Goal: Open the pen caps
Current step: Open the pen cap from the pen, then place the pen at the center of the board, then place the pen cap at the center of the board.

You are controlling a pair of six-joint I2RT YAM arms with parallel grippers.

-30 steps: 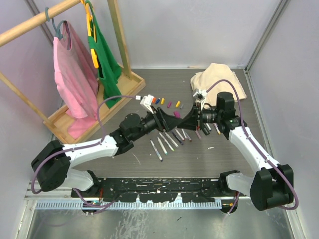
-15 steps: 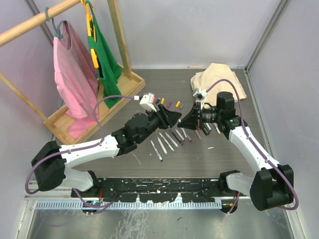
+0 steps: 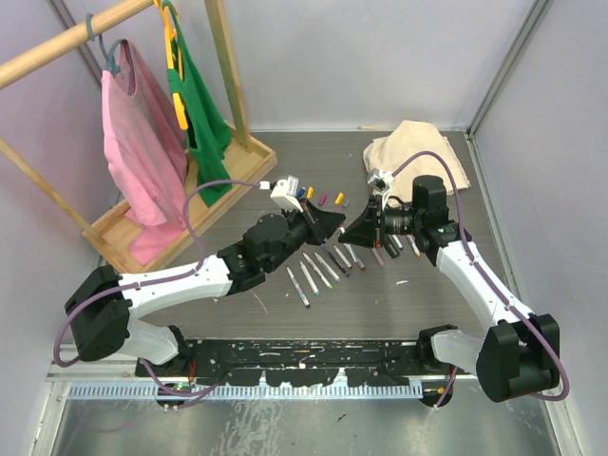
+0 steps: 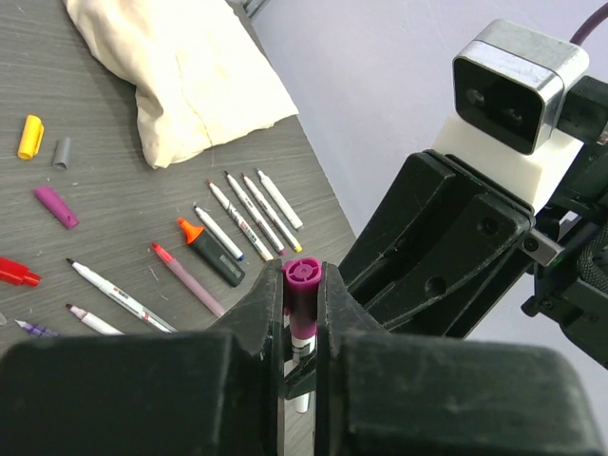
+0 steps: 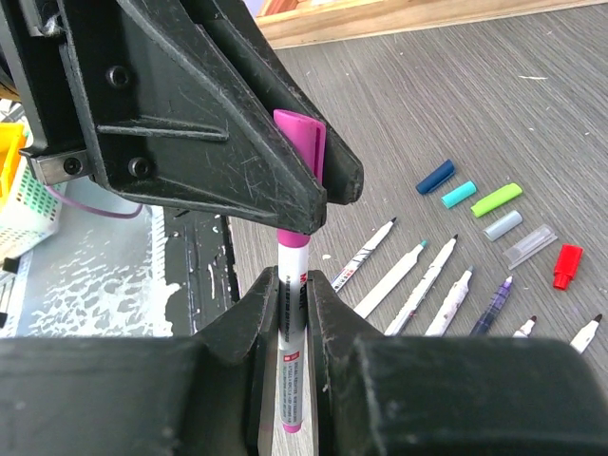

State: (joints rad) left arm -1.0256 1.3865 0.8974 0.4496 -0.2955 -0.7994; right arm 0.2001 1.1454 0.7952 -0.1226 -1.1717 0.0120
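A white-barrelled pen [image 5: 291, 342] is held above the table between both arms. My right gripper [image 5: 292, 283] is shut on its barrel. My left gripper [image 4: 302, 285] is shut on its magenta cap [image 4: 302, 290], which is still seated on the pen; the same cap [image 5: 306, 142] shows behind the left finger in the right wrist view. In the top view the left gripper [image 3: 332, 223] and right gripper [image 3: 353, 228] meet tip to tip. Loose caps lie on the table: blue [image 5: 435, 177], teal [image 5: 459, 193], green [image 5: 496, 199], red [image 5: 567, 265], yellow [image 4: 31, 136], purple [image 4: 57, 206].
Several uncapped white pens [image 3: 318, 269] lie in a row under the grippers, with a black highlighter [image 4: 211, 254] among them. A cream cloth [image 3: 418, 152] sits at the back right. A wooden clothes rack [image 3: 228, 76] with pink and green garments stands at the back left.
My left gripper has moved slightly to the back at the pen in the right gripper and closed on its magenta cap. The right arm has stayed still.
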